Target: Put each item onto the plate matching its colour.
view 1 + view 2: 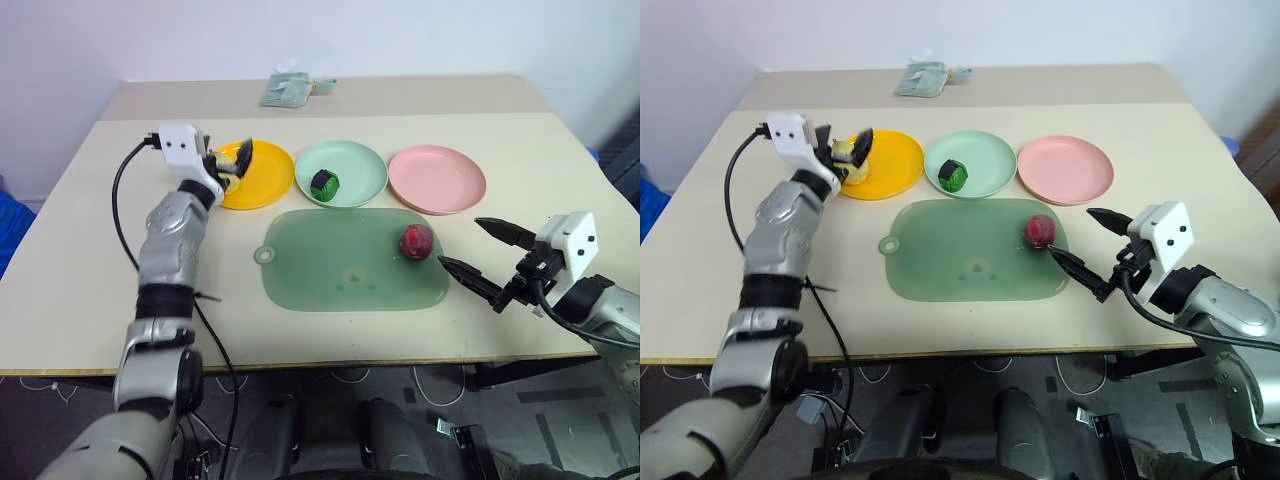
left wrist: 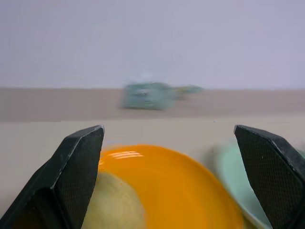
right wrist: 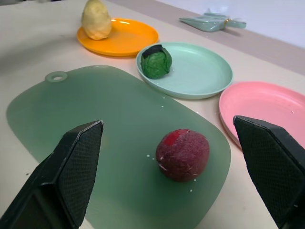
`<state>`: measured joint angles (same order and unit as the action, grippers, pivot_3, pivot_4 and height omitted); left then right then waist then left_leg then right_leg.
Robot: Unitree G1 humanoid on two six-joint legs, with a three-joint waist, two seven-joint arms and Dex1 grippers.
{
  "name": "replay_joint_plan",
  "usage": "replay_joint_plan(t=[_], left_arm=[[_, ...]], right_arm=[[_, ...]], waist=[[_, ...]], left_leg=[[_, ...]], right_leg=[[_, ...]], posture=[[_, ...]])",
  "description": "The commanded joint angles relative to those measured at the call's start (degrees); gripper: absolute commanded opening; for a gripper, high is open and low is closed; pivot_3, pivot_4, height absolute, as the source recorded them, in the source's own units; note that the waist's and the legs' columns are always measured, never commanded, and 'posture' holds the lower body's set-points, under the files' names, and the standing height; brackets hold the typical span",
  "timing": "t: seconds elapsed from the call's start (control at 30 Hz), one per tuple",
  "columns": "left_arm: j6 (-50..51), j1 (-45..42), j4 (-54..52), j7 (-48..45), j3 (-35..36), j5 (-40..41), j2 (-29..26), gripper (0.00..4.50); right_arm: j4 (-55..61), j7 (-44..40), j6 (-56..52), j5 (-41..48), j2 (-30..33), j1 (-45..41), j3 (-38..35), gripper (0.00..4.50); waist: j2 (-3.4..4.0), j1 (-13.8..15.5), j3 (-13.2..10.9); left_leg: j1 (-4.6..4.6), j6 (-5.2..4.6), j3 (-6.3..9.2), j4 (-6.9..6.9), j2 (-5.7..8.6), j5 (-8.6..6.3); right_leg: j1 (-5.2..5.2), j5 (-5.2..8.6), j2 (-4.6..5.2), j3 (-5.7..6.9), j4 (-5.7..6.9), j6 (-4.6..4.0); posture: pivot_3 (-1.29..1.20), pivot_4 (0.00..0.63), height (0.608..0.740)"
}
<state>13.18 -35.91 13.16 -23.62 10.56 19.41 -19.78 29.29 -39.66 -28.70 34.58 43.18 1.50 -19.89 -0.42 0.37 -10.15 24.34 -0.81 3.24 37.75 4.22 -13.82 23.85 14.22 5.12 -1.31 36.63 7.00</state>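
Three round, smooth plastic plates of equal size sit in a row on a pale beige surface (image 1: 80, 260): a glossy bright yellow plate (image 1: 262, 178) at the robot's left, a pale mint green plate (image 1: 352, 168) in the middle and a matte pink plate (image 1: 437, 179) at the right. In front of them lies a large translucent green board (image 1: 340, 270) with rounded corners and a small ringed hole at one corner.

The pale yellow lump (image 3: 96, 19), bumpy and tapering to a point, stands upright at the near-left edge of the yellow plate. The left hand (image 1: 844, 150) hovers around it, its two black textured fingers spread wide to either side, clear of the lump in the left wrist view.

The dark green and black ball (image 1: 324, 183), leafy in texture, rests on the mint green plate, toward its left side.

The dark red lump (image 3: 183, 154), roundish with a rough, dimpled skin, lies on the board near its far-right corner, just short of the pink plate. The right hand (image 1: 488, 260) is held level just beside it, its pointed fingers spread wide and empty.

A crumpled pale green packet (image 1: 288, 89) lies at the far edge of the surface.
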Motion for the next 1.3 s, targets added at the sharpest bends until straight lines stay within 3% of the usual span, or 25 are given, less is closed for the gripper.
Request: replay_joint_plan(t=[0.03, 0.2, 0.4, 0.83, 1.1, 1.23, 1.3], left_arm=[[7.42, 9.97, -22.51, -14.60, -3.05, 8.33, -8.49, 4.46], [13.05, 22.43, -34.02, -28.49, 1.50, 17.71, -21.13, 4.46], [12.65, 30.80, -39.49, -37.00, 5.98, 21.53, -28.30, 4.46], [13.64, 38.26, -47.65, -33.83, 8.65, 24.41, -28.23, 4.46], [14.55, 38.19, -48.88, -32.87, 7.11, 25.42, -28.16, 4.46], [14.71, 37.93, -49.04, -32.45, 6.66, 25.58, -28.07, 4.50], [14.69, 37.48, -48.73, -32.02, 6.08, 25.33, -27.94, 4.50]], right_arm=[[-3.56, -0.76, 1.76, -1.51, -0.96, -3.83, 3.04, 4.50], [-12.85, -2.31, 4.36, -5.82, -2.35, -10.58, 8.44, 4.50], [-22.33, -3.53, 6.34, -8.61, -4.81, -17.02, 11.97, 4.50], [-37.85, -7.44, 10.31, -14.25, -7.95, -23.84, 16.42, 4.50], [-38.33, -8.26, 8.84, -14.75, -9.00, -24.54, 17.00, 4.50], [-34.89, -7.51, 6.80, -14.03, -9.33, -23.98, 16.44, 2.74], [-32.78, -7.03, 5.79, -13.54, -9.42, -23.96, 15.85, 2.29]], waist=[[0.02, -0.44, 0.01], [0.15, 0.08, 0.06], [0.17, 0.18, 0.06], [0.20, 0.21, 0.05], [0.21, 0.16, 0.04], [0.22, 0.16, 0.04], [0.22, 0.23, 0.04]], left_leg=[[0.00, 0.00, -0.01, -0.04, 0.00, 0.00], [-0.06, 0.06, 0.00, -0.11, -0.04, 0.04], [-0.15, 0.02, 0.05, -0.22, -0.04, 0.02], [-0.37, 0.09, -0.02, -0.62, -0.08, 0.07], [-0.39, 0.10, -0.02, -0.63, -0.09, 0.07], [-0.40, 0.10, -0.02, -0.64, -0.09, 0.07], [-0.40, 0.10, -0.02, -0.64, -0.09, 0.07]], right_leg=[[0.02, 0.01, 0.01, -0.02, 0.00, -0.01], [-0.03, 0.03, 0.04, -0.01, -0.09, -0.23], [-0.25, 0.06, 0.05, 0.10, -0.44, -0.38], [-0.27, 0.04, 0.03, 0.07, -0.51, -0.37], [-0.27, 0.04, 0.01, 0.06, -0.51, -0.37], [-0.27, 0.04, 0.01, 0.06, -0.51, -0.36], [-0.27, 0.04, 0.01, 0.06, -0.51, -0.37]], posture=[[0.00, 0.150, 0.740], [0.00, 0.150, 0.740], [0.00, 0.150, 0.740], [0.00, 0.150, 0.740], [0.00, 0.150, 0.740], [0.00, 0.150, 0.740], [0.00, 0.150, 0.740]])
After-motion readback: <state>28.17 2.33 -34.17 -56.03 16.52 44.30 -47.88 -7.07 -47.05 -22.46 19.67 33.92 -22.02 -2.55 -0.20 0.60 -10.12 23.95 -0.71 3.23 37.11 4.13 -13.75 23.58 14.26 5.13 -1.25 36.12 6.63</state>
